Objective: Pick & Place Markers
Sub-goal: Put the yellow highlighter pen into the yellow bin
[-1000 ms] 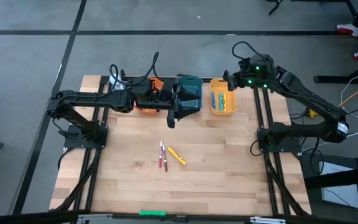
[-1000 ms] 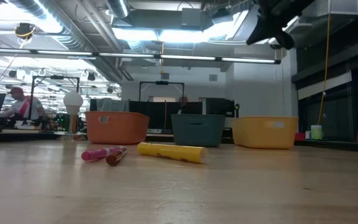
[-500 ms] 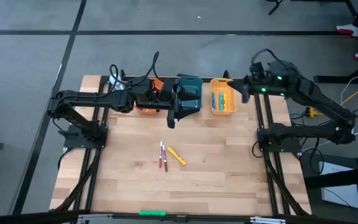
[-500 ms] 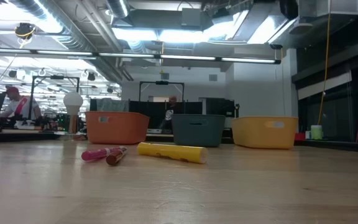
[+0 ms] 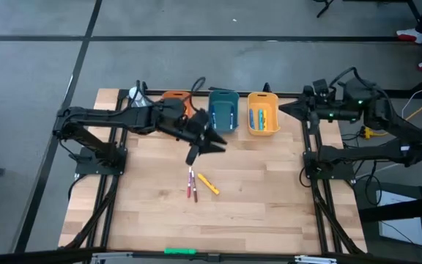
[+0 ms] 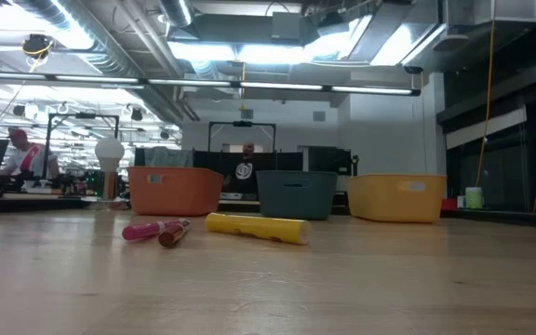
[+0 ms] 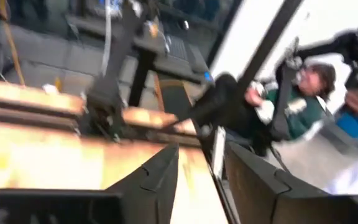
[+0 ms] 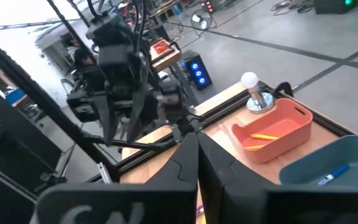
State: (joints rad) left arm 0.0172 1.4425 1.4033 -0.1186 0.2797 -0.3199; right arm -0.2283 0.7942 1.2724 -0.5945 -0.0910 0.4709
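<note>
The pale wooden table point(image 5: 255, 198) carries two dark arms. The left arm point(image 5: 116, 119) reaches from the table's left edge out over the boards, and its left gripper point(image 5: 205, 145) hangs in the air in front of the bins, above the loose markers; in the left wrist view its two dark fingers point(image 7: 157, 177) stand apart with a gap between them and nothing is held. The right arm point(image 5: 379, 128) is drawn back at the table's right edge, with the right gripper point(image 5: 288, 108) just beside the yellow bin, and the right wrist view shows its fingers point(image 8: 188, 158) pressed together with nothing between them.

Three plastic bins stand in a row along the far edge: an orange bin point(image 5: 173, 97), a teal bin point(image 5: 224, 110) and a yellow bin point(image 5: 263, 112). The yellow bin holds blue and yellow markers point(image 5: 258, 116). In the right wrist view a yellow marker point(image 8: 264, 135) lies in the orange bin and a blue marker point(image 8: 331, 175) in the teal one.

Near the middle of the table lie a yellow marker point(image 5: 209, 183) and, just beside it, two thin red markers point(image 5: 192, 184) close together.

A bright green stick point(image 5: 179, 251) lies at the near edge.
</note>
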